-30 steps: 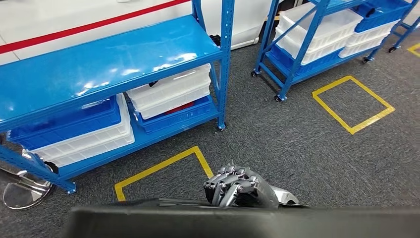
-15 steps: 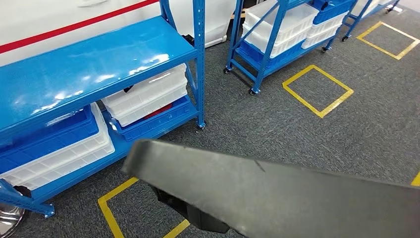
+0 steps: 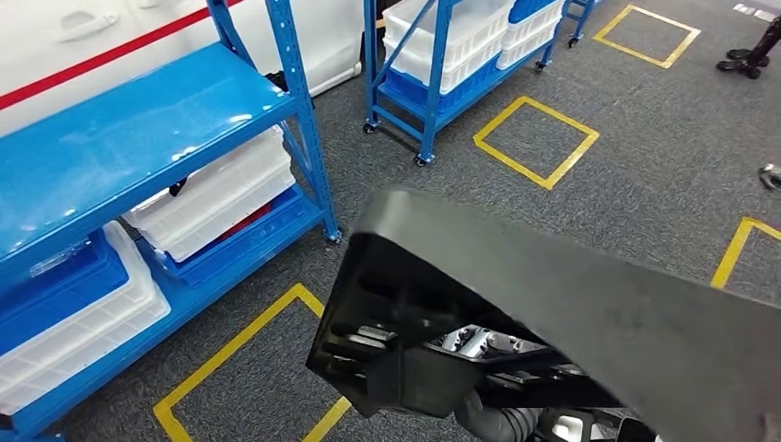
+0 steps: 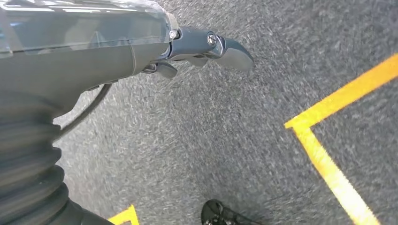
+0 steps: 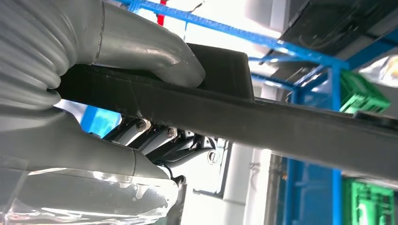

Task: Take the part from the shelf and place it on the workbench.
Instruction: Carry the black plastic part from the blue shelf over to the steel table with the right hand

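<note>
The part [image 3: 589, 304] is a long flat black piece with a blocky end; it stretches across the lower right of the head view. My right hand [image 3: 481, 342] grips it from underneath, and silver fingers show below its edge. Up close in the right wrist view, the thick grey thumb [image 5: 155, 58] presses on top of the part [image 5: 281, 117] while the darker fingers [image 5: 159, 140] clamp its underside. My left hand [image 4: 206, 47] hangs over grey carpet with its fingers stretched out and nothing in it.
A blue shelf [image 3: 120, 138] holding white bins [image 3: 212, 198] and blue bins stands at the left. A second wheeled blue rack [image 3: 433, 83] stands behind it. Yellow taped squares [image 3: 534, 138] mark the grey carpet. A dark stand base [image 3: 748, 57] sits at the far right.
The camera has turned, so the shelves slid left and up in the picture. The black part has risen from the lower edge and now covers the lower right, still in my right hand.
</note>
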Robot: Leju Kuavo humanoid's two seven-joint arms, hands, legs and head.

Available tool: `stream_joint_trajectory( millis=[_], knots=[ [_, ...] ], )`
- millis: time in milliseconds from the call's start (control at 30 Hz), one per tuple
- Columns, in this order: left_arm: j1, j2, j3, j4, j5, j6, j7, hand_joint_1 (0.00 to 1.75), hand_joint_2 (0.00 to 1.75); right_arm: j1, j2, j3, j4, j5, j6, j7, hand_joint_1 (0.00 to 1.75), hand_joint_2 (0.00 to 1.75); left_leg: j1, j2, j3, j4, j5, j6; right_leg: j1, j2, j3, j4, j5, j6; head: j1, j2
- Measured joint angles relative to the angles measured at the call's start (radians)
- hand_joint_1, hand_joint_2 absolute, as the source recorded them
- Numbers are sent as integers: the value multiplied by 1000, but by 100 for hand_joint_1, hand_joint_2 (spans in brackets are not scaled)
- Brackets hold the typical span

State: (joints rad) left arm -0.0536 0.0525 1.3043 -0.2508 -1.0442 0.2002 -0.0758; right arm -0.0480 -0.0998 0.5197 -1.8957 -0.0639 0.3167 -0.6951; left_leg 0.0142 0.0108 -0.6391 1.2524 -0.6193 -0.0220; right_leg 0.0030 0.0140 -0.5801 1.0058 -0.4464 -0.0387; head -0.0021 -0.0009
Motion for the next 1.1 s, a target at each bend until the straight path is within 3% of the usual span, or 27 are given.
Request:
stream_joint_trajectory(
  millis=[33, 67, 133, 200, 267, 333, 400, 467, 533, 567, 600, 633, 700, 767, 867, 933, 1000, 1033, 1100],
  knots=[
    [2, -3, 0, 1, -3, 0, 3, 0, 175, 8, -1, 0, 1, 1, 5, 1, 161, 175, 1, -3, -20, 37, -5, -2, 0, 13, 0, 1, 0, 0, 0, 0],
    [4, -6, -1, 2, -5, 0, 8, 0, 175, 14, -2, 0, 3, 2, 12, 1, 161, 175, 2, -4, -24, 38, 10, -4, -1, 27, 0, 4, -1, 1, 0, 0],
    [5, -13, -1, 3, -8, 4, 23, 0, 175, 22, -3, 0, 6, 1, 30, 2, 161, 175, 8, -15, 20, -68, 83, -8, -4, 54, 0, 13, -5, 7, 0, 0],
    [5, -22, -2, 4, -4, 10, 41, 0, 175, 24, -3, 0, 12, -2, 48, 2, 161, 175, 15, -58, 68, -179, 125, -9, -5, 78, -7, 29, -13, 18, 0, 0],
    [6, -30, -2, 5, 2, 14, 52, 0, 175, 23, -3, 1, 20, -5, 59, 2, 161, 175, 15, -82, 81, -210, 124, -1, -7, 97, -19, 38, -13, 30, 1, 0],
    [8, -36, -1, 5, 5, 15, 55, 0, 175, 23, -3, 2, 26, -6, 62, 3, 161, 175, 12, -63, 81, -213, 130, 13, -11, 108, -26, 39, -10, 41, 1, 0],
    [7, -40, -1, 5, 5, 15, 55, 0, 175, 20, -3, 2, 31, -6, 60, 5, 161, 175, 11, -42, 82, -219, 135, 26, -11, 68, -43, 73, -32, 50, 3, 0],
    [9, -42, -1, 5, 3, 10, 52, 0, 175, 17, -4, 2, 32, -6, 59, 9, 161, 175, 8, -18, 82, -221, 136, 34, -9, 11, -94, 179, -89, 55, 6, 0],
    [14, -44, -1, 5, -1, 4, 45, 0, 175, 20, -4, 0, 33, -6, 60, 12, 161, 175, 4, 9, 82, -221, 133, 37, -10, -3, -150, 291, -130, 57, 6, 0],
    [15, -46, -1, 5, -3, 1, 41, 0, 175, 24, -4, -1, 33, -5, 60, 12, 161, 175, 2, 22, 82, -221, 132, 38, -10, -5, -158, 307, -127, 56, 6, 0],
    [15, -48, -1, 5, -5, 0, 38, 0, 175, 27, -4, -2, 32, -4, 61, 12, 161, 175, 1, 34, 84, -221, 130, 38, -10, -8, -145, 283, -105, 54, 6, 0],
    [14, -50, -1, 5, -6, -2, 36, 0, 175, 29, -4, -2, 32, -3, 61, 12, 161, 175, 0, 45, 86, -221, 128, 37, -8, -17, -114, 225, -72, 49, 6, 0],
    [13, -54, -1, 5, -7, -4, 35, 0, 175, 30, -4, -4, 30, -2, 61, 12, 161, 175, -3, 64, 93, -221, 123, 33, 3, -57, -44, 92, -27, 36, 6, 0],
    [14, -59, -1, 5, -5, -5, 31, 0, 175, 30, -4, -5, 29, 0, 67, 9, 161, 175, -5, 82, 97, -222, 120, 25, 15, -76, -19, 37, -20, 26, 6, 0],
    [8, -65, -1, 5, 9, -6, 9, 0, 175, 31, -4, -9, 29, 4, 98, 3, 161, 175, -5, 102, 106, -228, 115, 11, 16, -44, -18, 25, -13, 13, 5, 0],
    [3, -68, 1, 5, 18, -9, -16, 0, 175, 22, -1, -11, 29, 9, 116, 2, 161, 175, -4, 68, 95, -195, 91, 3, 9, -26, -7, 6, -3, 4, 4, 0],
    [0, -67, 6, 5, 24, -13, -34, 0, 175, 1, 7, -12, 32, 18, 121, 2, 161, 175, -3, 19, 41, -83, 38, 0, 6, -5, -1, -1, 1, -2, 2, 0],
    [-1, -65, 9, 5, 26, -15, -39, 0, 175, -9, 13, -11, 34, 23, 121, 4, 161, 175, -3, 6, 7, -20, 15, -1, 6, 7, 0, -1, 1, -4, 2, 0],
    [-3, -60, 14, 5, 33, -11, -39, 0, 175, -23, 28, -6, 38, 26, 125, 12, 161, 175, -2, -1, -26, 25, 23, -2, 7, 32, 0, 2, 0, -6, 2, 0]
  ],
)
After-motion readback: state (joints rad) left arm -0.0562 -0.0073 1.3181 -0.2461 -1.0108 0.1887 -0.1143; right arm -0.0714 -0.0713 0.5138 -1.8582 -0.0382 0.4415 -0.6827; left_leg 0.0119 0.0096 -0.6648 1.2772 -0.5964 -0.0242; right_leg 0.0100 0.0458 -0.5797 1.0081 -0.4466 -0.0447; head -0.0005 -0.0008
